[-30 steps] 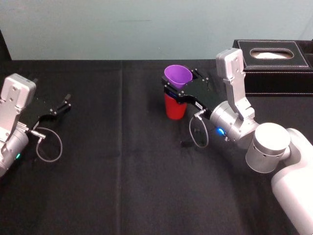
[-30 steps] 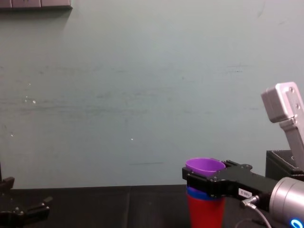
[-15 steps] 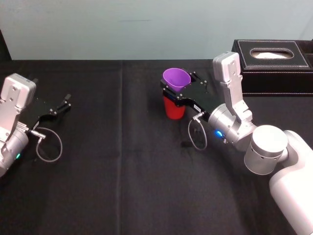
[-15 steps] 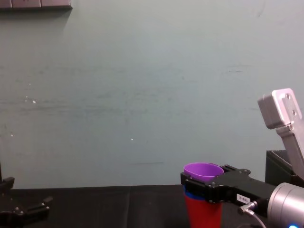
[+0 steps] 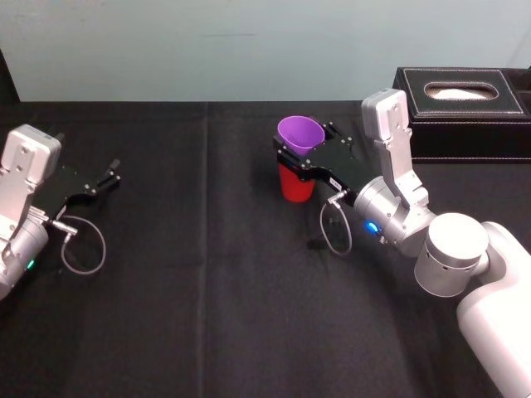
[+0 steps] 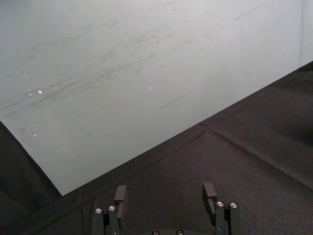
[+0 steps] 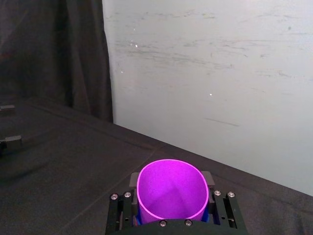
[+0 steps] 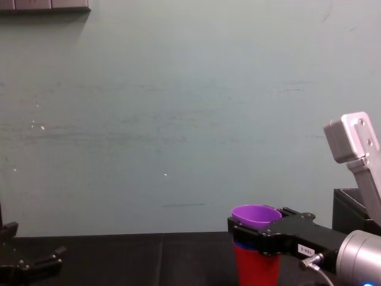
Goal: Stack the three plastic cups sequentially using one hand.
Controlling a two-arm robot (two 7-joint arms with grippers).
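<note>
Head view: three cups stand nested in one stack near the middle of the black surface (image 5: 207,290), toward its back edge. There is one of each colour. The red cup (image 5: 296,186) is at the bottom and stands on the surface. The purple cup (image 5: 300,132) is on top, mouth up and tilted a little. The right hand (image 5: 307,146) reaches to the stack from the right, and its two black fingers pinch the purple cup just under the rim, one on each side.

In the chest view a narrow band of the blue cup (image 8: 244,244) shows between the purple cup (image 8: 256,213) and the red cup (image 8: 256,266), just below the right hand (image 8: 259,229).

The right wrist view looks down into the purple cup (image 7: 171,191), which sits between the fingers (image 7: 133,179), with slivers of blue at its sides.

One black box (image 5: 460,108) with white stitching stands at the back right of the surface, well apart from the stack.

The left hand (image 5: 110,173) is parked at the far left a hand's width above the surface. In the left wrist view its two fingers (image 6: 120,195) are spread with nothing between them.
</note>
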